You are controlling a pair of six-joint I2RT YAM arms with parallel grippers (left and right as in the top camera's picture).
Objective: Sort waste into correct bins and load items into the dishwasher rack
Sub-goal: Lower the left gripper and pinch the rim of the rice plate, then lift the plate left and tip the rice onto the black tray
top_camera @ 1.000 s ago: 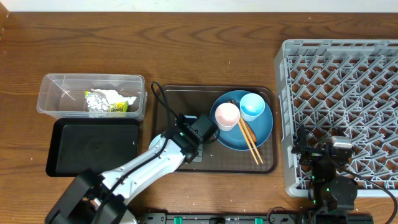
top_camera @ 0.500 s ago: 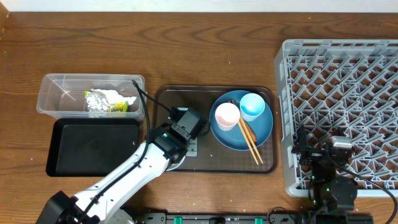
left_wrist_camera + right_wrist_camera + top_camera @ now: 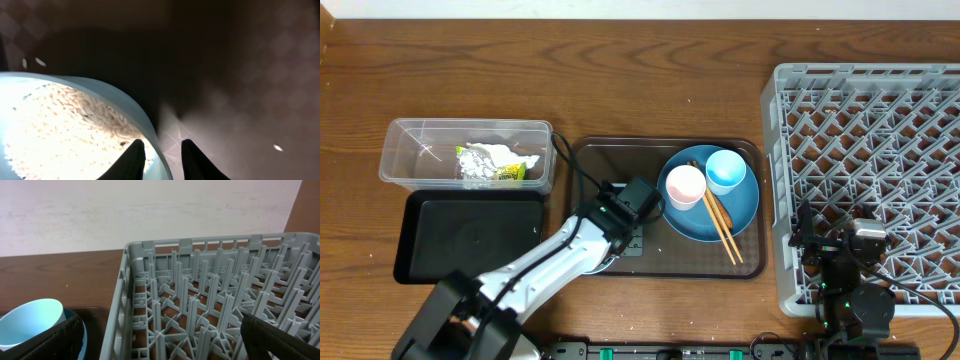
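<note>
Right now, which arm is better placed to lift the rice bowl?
Left. The left claw straddles the rim of the bowl, right by the rice. The right claw sits open at the rack, beyond the plate from the bowl.

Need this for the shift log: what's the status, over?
Left tool straddles bowl rim, grip unclear. Right tool open, parked by rack. Rice not yet dumped. Loaded plate close alongside.

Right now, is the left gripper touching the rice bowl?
Cannot tell. In the left wrist view, the left gripper straddles the bowl's rim, but actual contact is unclear.
</note>
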